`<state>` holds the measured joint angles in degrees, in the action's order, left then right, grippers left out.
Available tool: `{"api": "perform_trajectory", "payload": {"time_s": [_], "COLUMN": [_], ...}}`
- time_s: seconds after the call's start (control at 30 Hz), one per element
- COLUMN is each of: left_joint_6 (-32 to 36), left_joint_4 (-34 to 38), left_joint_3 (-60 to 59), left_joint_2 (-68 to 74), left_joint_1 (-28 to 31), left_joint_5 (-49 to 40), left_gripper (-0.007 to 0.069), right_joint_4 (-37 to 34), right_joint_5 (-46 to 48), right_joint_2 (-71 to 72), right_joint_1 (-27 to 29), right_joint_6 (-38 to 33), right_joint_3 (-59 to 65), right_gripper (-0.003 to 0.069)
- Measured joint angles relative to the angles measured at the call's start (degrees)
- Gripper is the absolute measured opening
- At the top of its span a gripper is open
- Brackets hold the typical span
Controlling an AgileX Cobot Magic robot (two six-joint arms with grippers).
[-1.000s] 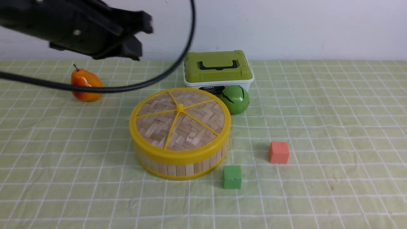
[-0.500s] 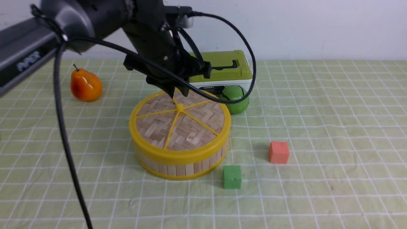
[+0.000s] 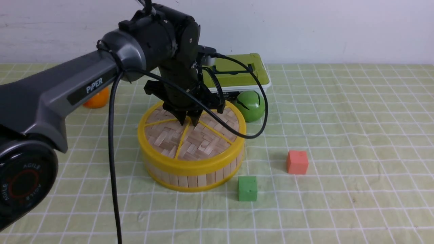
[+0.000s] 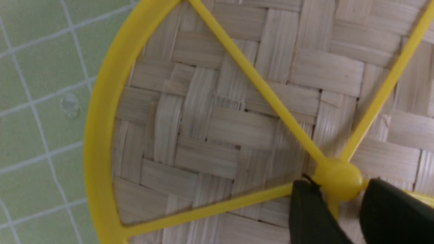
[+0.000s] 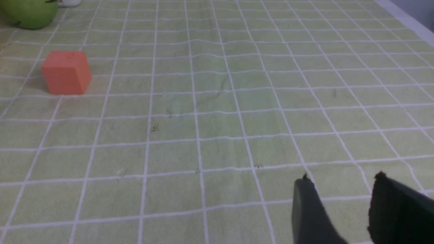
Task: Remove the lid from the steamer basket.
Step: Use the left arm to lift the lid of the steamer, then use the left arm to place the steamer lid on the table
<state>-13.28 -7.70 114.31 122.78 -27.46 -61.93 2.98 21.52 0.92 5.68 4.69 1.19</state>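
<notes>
The lid (image 3: 191,139), woven bamboo with a yellow rim and spokes, sits on the steamer basket (image 3: 190,179) in the middle of the table. My left gripper (image 3: 189,119) points down onto the lid's centre. In the left wrist view its two black fingers stand on either side of the yellow centre knob (image 4: 337,174), and the left gripper (image 4: 339,183) is still closing on the knob. The lid lies flat on the basket. My right gripper (image 5: 342,178) is open over bare cloth, with nothing between its fingers; it does not show in the front view.
Behind the basket stand a white box with a green lid (image 3: 234,71) and a green ball (image 3: 251,105). An orange pear (image 3: 96,100) lies at the far left, partly behind my arm. A red cube (image 3: 297,162) and a green cube (image 3: 247,188) sit to the basket's right.
My left arm has swung in from the upper left and come down onto the lid. Its fingers now stand around the centre knob. The lid and basket have not moved.
</notes>
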Motion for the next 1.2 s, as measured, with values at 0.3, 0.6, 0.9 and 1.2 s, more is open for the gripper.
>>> {"api": "perform_trajectory", "payload": {"time_s": [0.3, 0.6, 0.9, 1.2], "left_joint_6": [0.0, 0.0, 0.0, -3.51], "left_joint_4": [0.0, -0.59, -9.28, -11.95], "left_joint_3": [0.0, 0.0, -0.07, -0.9], "left_joint_2": [0.0, 0.0, -10.61, -19.38], "left_joint_1": [0.0, 0.0, 0.48, 12.35], "left_joint_5": [1.61, 1.61, 0.03, -9.03], "left_gripper": [0.018, 0.0108, 0.0108, 0.0108], "right_joint_4": [0.0, 0.0, 0.0, 0.0], "right_joint_5": [0.0, 0.0, 0.0, 0.0], "right_joint_2": [0.0, 0.0, 0.0, 0.0], "right_joint_1": [0.0, 0.0, 0.0, 0.0], "right_joint_6": [0.0, 0.0, 0.0, 0.0], "right_joint_3": [0.0, 0.0, 0.0, 0.0], "right_gripper": [0.024, 0.0241, 0.0241, 0.0241]}}
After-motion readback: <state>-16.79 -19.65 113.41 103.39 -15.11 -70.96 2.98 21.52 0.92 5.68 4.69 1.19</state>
